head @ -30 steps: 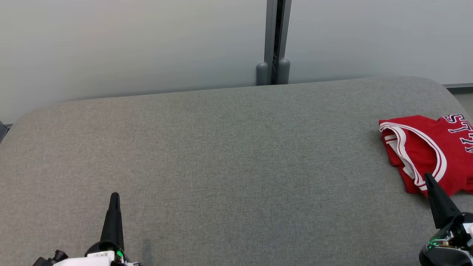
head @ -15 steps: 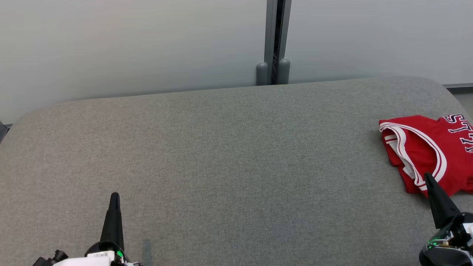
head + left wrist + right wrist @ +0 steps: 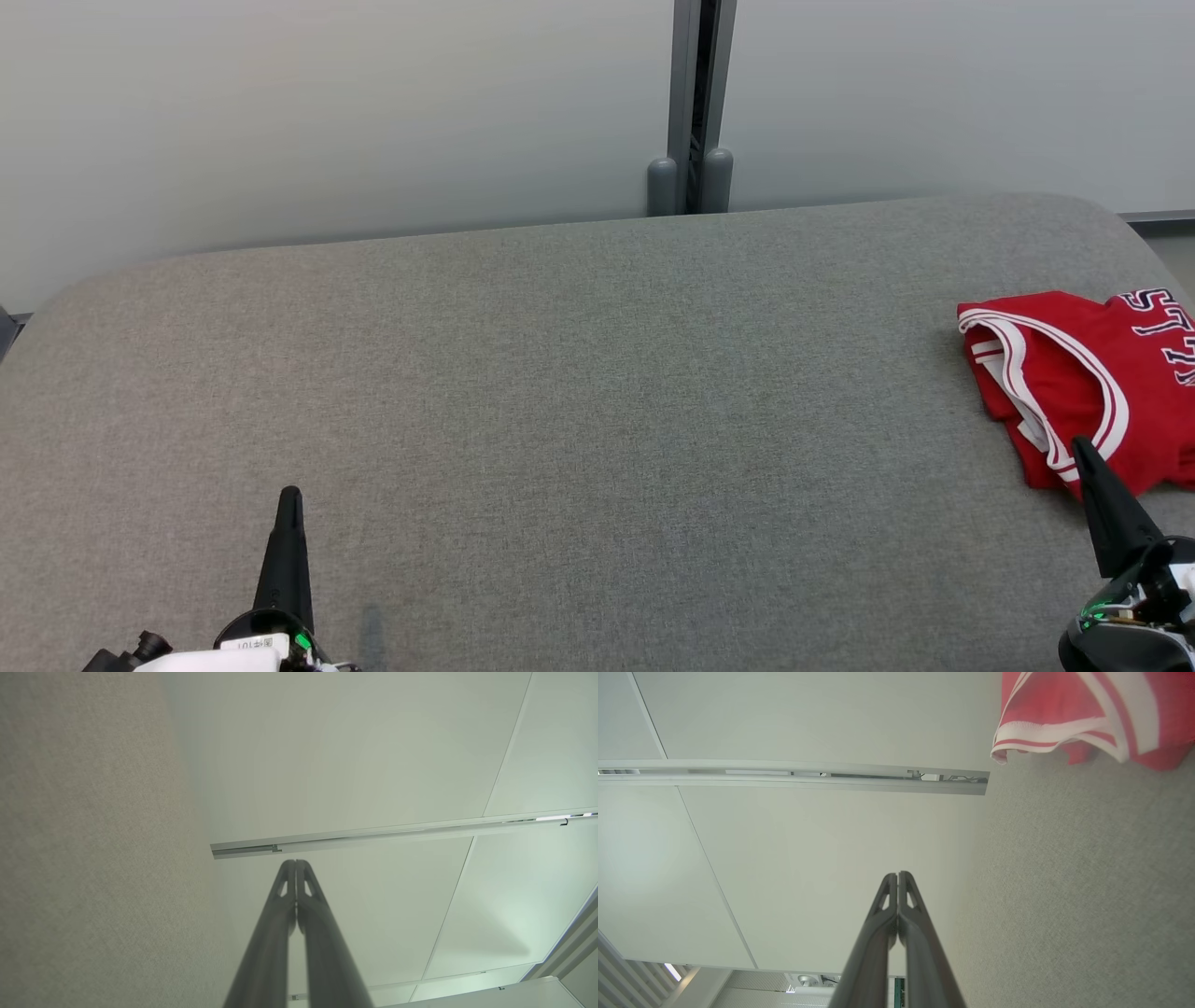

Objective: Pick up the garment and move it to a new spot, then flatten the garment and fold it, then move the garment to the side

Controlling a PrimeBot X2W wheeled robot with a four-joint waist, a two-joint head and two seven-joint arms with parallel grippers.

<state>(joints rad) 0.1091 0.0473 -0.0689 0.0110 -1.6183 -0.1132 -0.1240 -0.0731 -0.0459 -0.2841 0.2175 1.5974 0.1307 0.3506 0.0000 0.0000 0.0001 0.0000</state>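
Lying in a compact, folded-over bundle: one red garment point(image 3: 1074, 373) with white-and-dark striped trim and dark lettering outlined in white on its far part.

Position: just ahead of the right gripper point(image 3: 1081, 448). In the head view the gripper's tip overlaps the bundle's near edge. In the right wrist view the trimmed edge sits beyond the fingers and off to one side, clear of them.

Right gripper: two long dark fingers pressed together along their length, closed on themselves.

Left gripper point(image 3: 290, 495): fingers likewise closed tip to tip, gripping no item and pointing forward. The garment is well apart from it, far over on the right gripper's side.

Support: grey fabric-covered surface point(image 3: 597, 392) with rounded far corners, lying beneath both grippers and the garment.

Backdrop: pale wall panels point(image 3: 327, 112) beyond both sets of fingertips, divided by a grey vertical post point(image 3: 693, 103) that stands between the two grippers' lines of reach.
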